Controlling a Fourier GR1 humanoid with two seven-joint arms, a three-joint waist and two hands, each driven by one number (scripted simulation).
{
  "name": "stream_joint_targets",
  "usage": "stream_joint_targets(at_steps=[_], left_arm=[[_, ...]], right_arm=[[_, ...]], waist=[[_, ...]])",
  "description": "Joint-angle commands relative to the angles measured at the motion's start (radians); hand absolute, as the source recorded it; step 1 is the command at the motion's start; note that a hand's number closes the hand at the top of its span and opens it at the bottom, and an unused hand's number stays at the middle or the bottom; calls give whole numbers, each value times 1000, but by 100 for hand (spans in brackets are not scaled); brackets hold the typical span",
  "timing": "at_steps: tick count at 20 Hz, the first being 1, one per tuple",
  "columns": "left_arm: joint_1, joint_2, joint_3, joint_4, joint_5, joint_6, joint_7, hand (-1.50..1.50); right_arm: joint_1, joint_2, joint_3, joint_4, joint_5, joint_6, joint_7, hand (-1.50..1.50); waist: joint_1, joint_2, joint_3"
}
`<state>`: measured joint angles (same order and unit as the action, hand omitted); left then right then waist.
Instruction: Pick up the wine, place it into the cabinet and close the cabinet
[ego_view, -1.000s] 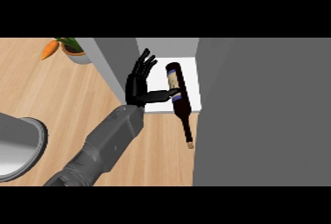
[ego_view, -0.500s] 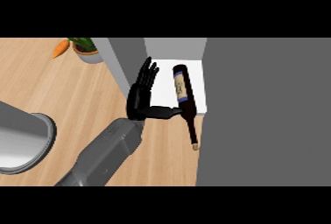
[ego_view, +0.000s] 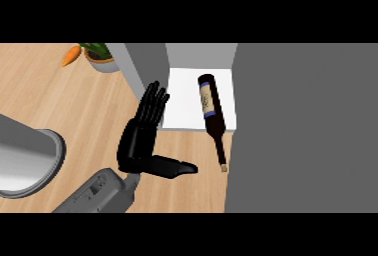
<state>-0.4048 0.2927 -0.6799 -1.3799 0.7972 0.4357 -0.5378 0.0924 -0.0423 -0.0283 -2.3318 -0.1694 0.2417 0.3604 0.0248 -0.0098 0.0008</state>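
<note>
Grey cabinet (ego_view: 303, 125): large flat grey panel fills the view's right side, a second grey wall at upper centre, with the white shelf floor (ego_view: 186, 100) showing between them.

Light wooden counter top (ego_view: 66, 110): runs left and below the shelf.

Grey rounded vessel (ego_view: 22, 160) at the left edge, partly cut off; identity unclear.

Left hand (ego_view: 144, 135): black, on a grey forearm rising from the lower edge. Fingers straight and held together, pointing up the view; thumb stuck out sideways toward the bottle. Nothing held. Half a second ago the thumb lay against the bottle; now a plain gap separates them, and the hand sits lower and further left.

Dark glass wine bottle with blue-banded label (ego_view: 210, 110): lying on its side, body on the shelf floor, neck and mouth overhanging onto the counter.

Small pot with carrot (ego_view: 92, 55), top left.

Judgement: release done, placement mostly made, though the protruding neck may obstruct closing. Door step not yet begun. Right hand unseen.
</note>
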Motion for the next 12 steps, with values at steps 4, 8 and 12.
stream_joint_targets(at_steps=[4,8,12], left_arm=[[197,88,-11,-374,-98,119,102,-150],[320,177,3,-505,-105,78,101,-150],[352,152,-30,-586,-166,199,132,-150]], right_arm=[[13,7,29,-21,11,2,-11,-150],[23,-62,20,-19,8,72,5,150],[-2,-112,97,-33,29,145,42,150]], waist=[[-19,7,0],[-17,6,-1],[-13,6,0]])
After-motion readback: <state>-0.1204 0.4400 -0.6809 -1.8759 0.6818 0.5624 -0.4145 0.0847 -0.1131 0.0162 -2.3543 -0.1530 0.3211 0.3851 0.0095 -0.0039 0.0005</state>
